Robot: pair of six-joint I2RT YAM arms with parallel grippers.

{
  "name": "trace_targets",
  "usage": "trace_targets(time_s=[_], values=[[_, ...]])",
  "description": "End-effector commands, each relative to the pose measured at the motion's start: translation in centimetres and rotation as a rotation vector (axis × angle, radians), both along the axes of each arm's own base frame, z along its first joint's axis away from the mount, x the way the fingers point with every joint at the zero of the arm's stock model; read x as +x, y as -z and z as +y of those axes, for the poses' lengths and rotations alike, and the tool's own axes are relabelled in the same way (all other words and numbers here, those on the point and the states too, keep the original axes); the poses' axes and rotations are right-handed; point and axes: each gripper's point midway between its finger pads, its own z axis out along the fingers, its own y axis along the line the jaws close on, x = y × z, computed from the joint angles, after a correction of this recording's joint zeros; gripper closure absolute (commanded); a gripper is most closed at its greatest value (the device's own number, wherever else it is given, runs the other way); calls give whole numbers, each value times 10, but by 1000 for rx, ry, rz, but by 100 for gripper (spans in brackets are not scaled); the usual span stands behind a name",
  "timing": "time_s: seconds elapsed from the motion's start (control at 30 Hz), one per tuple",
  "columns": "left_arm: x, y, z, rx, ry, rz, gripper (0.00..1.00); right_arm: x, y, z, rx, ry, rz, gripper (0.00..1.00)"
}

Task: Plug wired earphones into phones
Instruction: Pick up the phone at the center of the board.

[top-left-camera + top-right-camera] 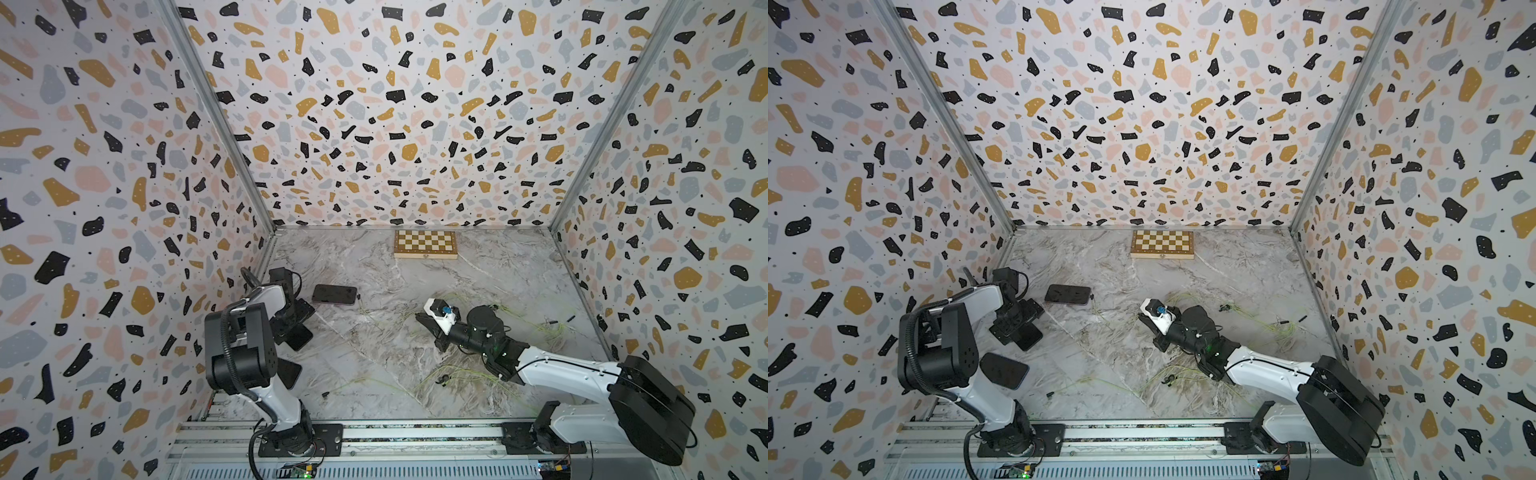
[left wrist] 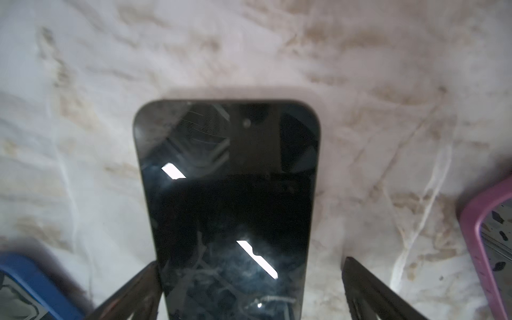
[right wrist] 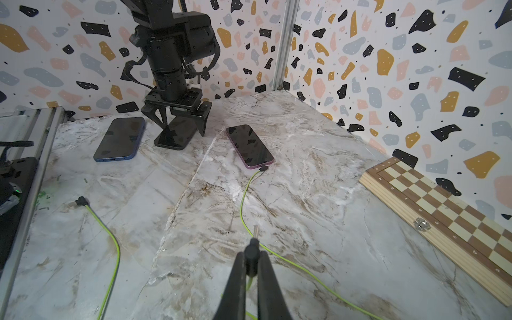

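Right wrist: right fingers (image 3: 266, 277) clamp plug (image 3: 252, 249); left fingers (image 3: 203, 122) spread astride middle phone (image 3: 173, 137) (3 phones (image 3: 249, 145), edges apart, bench (image 3: 304, 194) between).

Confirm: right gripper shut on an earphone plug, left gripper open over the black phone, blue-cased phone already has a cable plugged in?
One thing is wrong. The plugged-in cable runs into the purple-cased phone, not the blue-cased phone, whose port end is bare, as the right wrist view shows. The rest holds: right gripper shut on an earphone plug, left gripper open over the black phone.
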Motion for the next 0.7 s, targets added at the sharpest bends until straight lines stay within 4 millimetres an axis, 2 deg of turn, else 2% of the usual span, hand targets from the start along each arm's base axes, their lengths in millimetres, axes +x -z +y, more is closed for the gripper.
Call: trace_targets(time_s=[0.0,0.1,0.2,0.33,0.5,0.67], values=[[3,3,4,10,-1,12,2,0,-5,-2,13,-1,-4,100],[0,7,7,21,-2,43,4,0,-3,-1,7,-1,0,100],[-3,8,7,20,-16,64,15,1,-1,0,-1,-1,3,100],[-5,3,6,14,-39,62,15,3,-1,1,-10,1,9,100],[-6,13,-1,-24,-24,81,19,3,-1,1,-18,0,15,100],[-7,12,-1,1,2,89,25,5,-3,-1,-18,18,13,100]])
